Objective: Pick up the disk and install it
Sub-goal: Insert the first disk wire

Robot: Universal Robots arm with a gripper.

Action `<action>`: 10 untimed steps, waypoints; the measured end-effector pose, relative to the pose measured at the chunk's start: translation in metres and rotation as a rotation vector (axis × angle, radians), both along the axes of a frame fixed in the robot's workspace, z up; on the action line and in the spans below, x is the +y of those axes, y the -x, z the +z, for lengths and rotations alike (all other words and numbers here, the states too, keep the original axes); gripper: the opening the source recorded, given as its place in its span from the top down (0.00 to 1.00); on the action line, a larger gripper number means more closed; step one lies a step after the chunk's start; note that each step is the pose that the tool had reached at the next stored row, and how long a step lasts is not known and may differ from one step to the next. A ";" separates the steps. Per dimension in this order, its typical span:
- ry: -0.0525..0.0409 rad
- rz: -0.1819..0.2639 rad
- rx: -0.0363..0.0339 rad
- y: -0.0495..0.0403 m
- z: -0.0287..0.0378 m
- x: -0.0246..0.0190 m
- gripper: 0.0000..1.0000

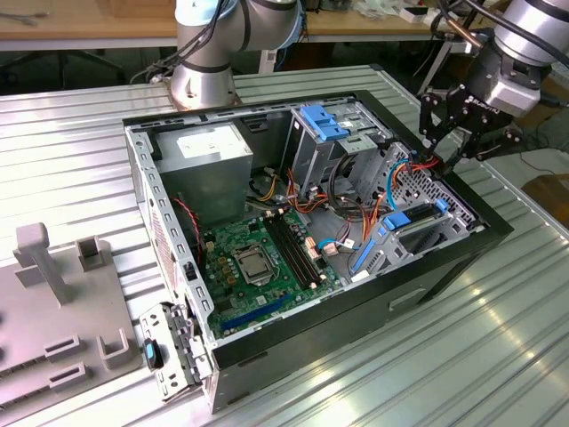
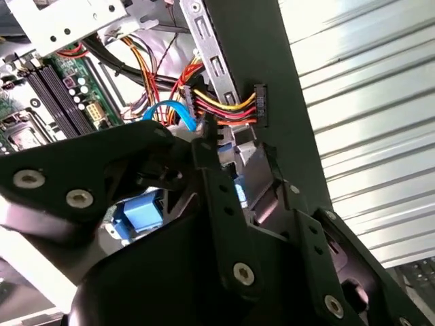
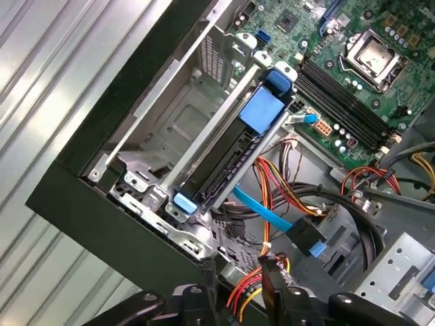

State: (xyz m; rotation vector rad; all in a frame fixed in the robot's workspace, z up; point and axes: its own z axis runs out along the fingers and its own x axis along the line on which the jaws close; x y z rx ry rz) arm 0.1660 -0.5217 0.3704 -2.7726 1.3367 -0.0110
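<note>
My end effector (image 1: 449, 158) hangs over the rim of the open computer case (image 1: 178, 120) on the exterior view's right, just above a bundle of red, yellow and orange wires (image 1: 418, 163); in the first wrist view its fingertips (image 3: 270, 282) stand apart with nothing clamped between them, and the wires show through the gap; it touches no part that I can make out.

The disk (image 3: 224, 159) lies in the metal drive bay (image 3: 146, 153) in the corner of the case nearest my end effector; its dark body runs lengthwise along the bay, with the bright blue carrier frame showing at both ends; in the exterior view the disk (image 1: 425, 233) sits low against the case wall, below my end effector and apart from it.

A thin blue cable (image 3: 268, 210) runs beside the disk to a blue connector (image 3: 307, 238); beyond it lies the green motherboard (image 1: 258, 258) with its processor socket (image 1: 252, 262) and dark memory slots (image 1: 293, 245); a grey power supply (image 1: 209, 151) fills the far corner, and a grey drive cage (image 1: 316, 151) topped by a blue latch (image 1: 324, 124) stands next to it.

The case rests on a ridged metal desk (image 1: 71, 160); a grey fixture (image 1: 53, 294) sits on it at the exterior view's left.
</note>
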 end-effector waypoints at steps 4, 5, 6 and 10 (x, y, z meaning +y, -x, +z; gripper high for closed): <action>0.0001 0.052 0.0001 -0.0085 0.0000 0.0000 0.56; 0.0000 0.075 0.0001 -0.0092 0.0000 0.0000 0.56; -0.0001 0.107 0.0001 -0.0094 -0.0001 0.0000 0.56; -0.0001 0.173 0.0001 -0.0100 -0.0004 0.0001 0.56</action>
